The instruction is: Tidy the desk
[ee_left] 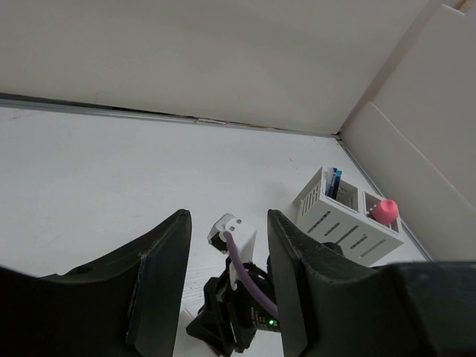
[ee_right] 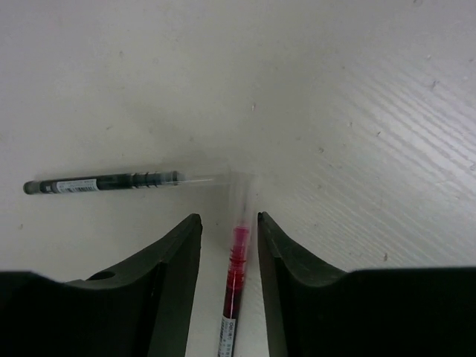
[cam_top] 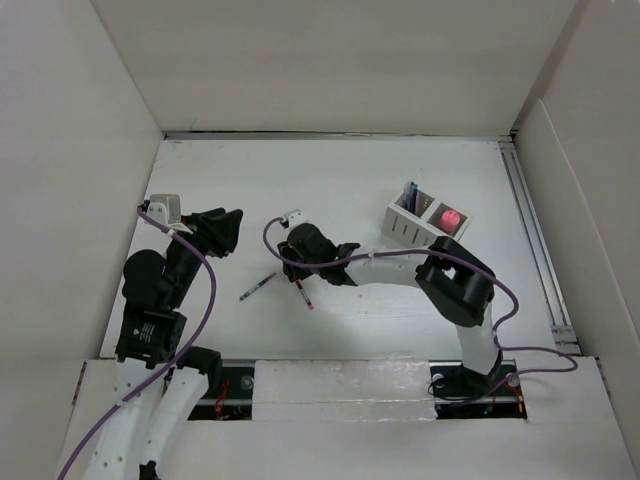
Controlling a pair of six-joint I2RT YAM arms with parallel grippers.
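The red pen (ee_right: 236, 290) is being straddled by the open right hand (ee_right: 228, 219); the black pen (ee_right: 104, 182) is awaiting the organizer (ee_left: 338, 227).

From my overhead camera: tall matte white panel walls (cam_top: 330, 60) enclose the large flat matte white tabletop (cam_top: 330, 175) at back, left and right; a thin dark seam (cam_top: 330, 134) underlines the back panel; a grey metal rail (cam_top: 535, 240) follows the right edge; light even

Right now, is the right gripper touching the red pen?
Apart. The right wrist view shows the red pen inside the open right gripper, with bare desk visible on both sides of it.
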